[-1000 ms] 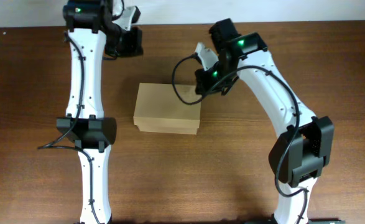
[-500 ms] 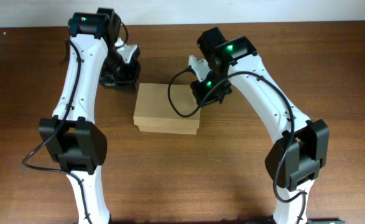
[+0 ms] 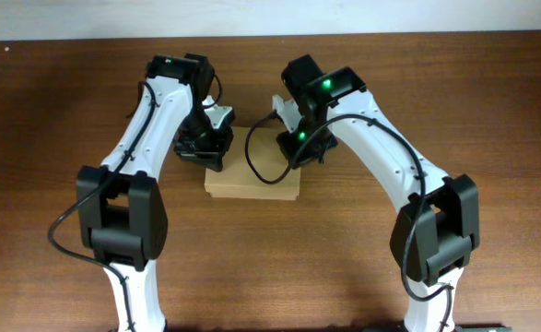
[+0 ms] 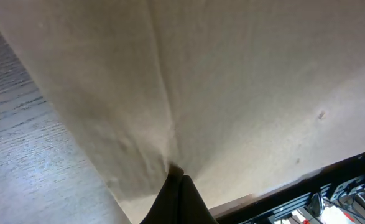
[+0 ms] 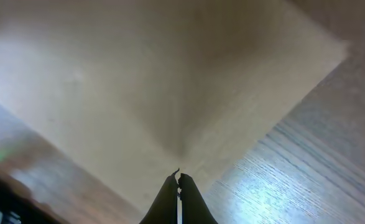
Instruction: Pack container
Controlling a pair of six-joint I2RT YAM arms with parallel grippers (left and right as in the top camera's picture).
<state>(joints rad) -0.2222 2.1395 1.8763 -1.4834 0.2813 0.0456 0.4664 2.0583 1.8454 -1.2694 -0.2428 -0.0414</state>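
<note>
On the wood-grain table (image 3: 491, 83) sits a smooth, rectangular cardboard container (image 3: 252, 182).

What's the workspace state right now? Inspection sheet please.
Surface: wooden table, brown wood grain.
Job's things: container, lid closed, flat on the table between the two arms.
Clutter: nothing seen.
Grippers: left gripper and right gripper both have fingers shut, left tips against the container's top, right tips just above it.
Cables: right arm's black cable loops over the container; left arm's cable bows out beside its elbow.
Surroundings: pale strip beyond the table's far edge.
</note>
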